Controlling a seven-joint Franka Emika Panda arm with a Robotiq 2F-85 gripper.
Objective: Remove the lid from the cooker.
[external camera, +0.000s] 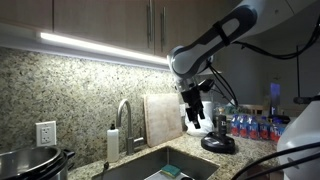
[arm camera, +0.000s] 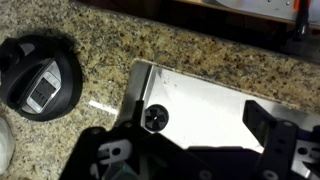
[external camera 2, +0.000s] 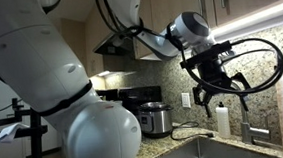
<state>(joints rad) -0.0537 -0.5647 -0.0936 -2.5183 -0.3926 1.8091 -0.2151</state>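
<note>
Hanging above the sink point(arm camera: 200, 100), the fingers point(arm camera: 268, 125) stand spread wide with nothing between them. The black lid point(external camera: 218, 143) lies flat on the speckled table just beside one end of the sink, handle up; the wrist view shows it too. The cooker point(external camera 2: 156, 118) stands on the table beyond the sink's other end, close to the wall and well apart from the lid.

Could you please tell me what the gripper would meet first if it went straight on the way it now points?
Most likely the stainless steel sink basin, close to its round dark drain. The open gripper points down over it with nothing visible between, though depth is hard to judge.
</note>
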